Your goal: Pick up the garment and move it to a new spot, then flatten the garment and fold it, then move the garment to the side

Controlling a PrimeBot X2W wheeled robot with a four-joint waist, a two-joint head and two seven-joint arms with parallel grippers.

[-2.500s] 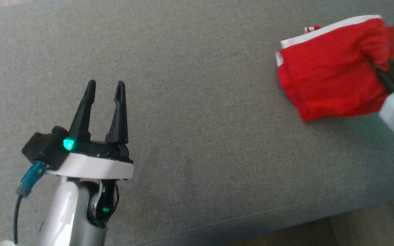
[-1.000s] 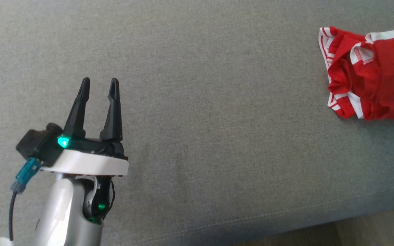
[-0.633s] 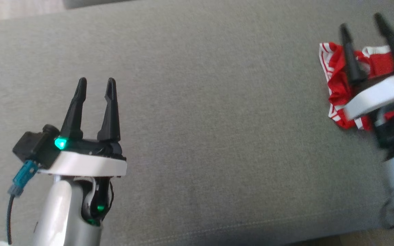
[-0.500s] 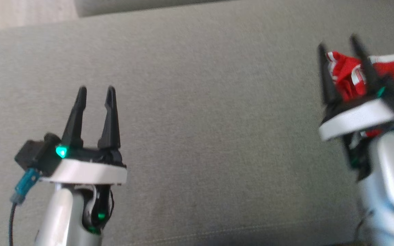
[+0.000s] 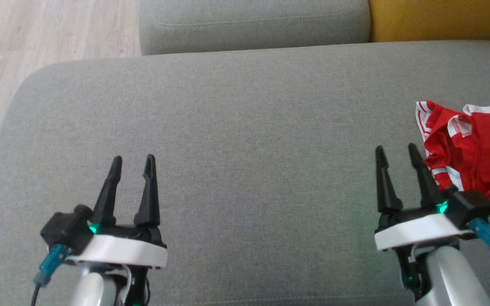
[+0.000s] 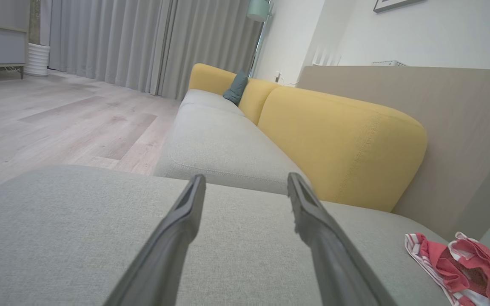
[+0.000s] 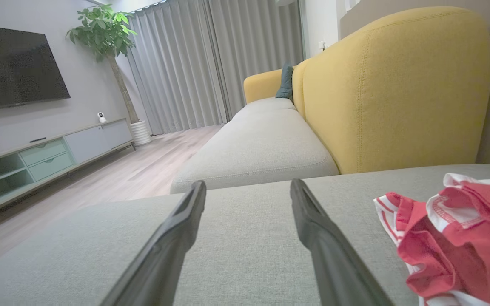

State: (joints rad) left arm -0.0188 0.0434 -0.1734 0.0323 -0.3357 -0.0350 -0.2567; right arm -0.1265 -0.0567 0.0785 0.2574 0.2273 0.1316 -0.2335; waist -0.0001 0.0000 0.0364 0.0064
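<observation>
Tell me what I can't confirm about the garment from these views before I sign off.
- Head view: the garment runs off the right edge, so its full shape is unseen.
- Head view: one of the fingers of the right gripper overlaps its near corner; touching or apart, unclear.
- Wrist views: the garment is cut off by the right and bottom edges.

The head camera looks steeply down on the grey sofa seat (image 5: 245, 127) from above. The 2 wrist cameras sit low, close over that seat, facing along it toward the yellow backrest (image 6: 338, 140) and curtains (image 6: 143, 42). All 3 views share the red-and-white garment (image 5: 483, 144) at the seat's right side.
</observation>
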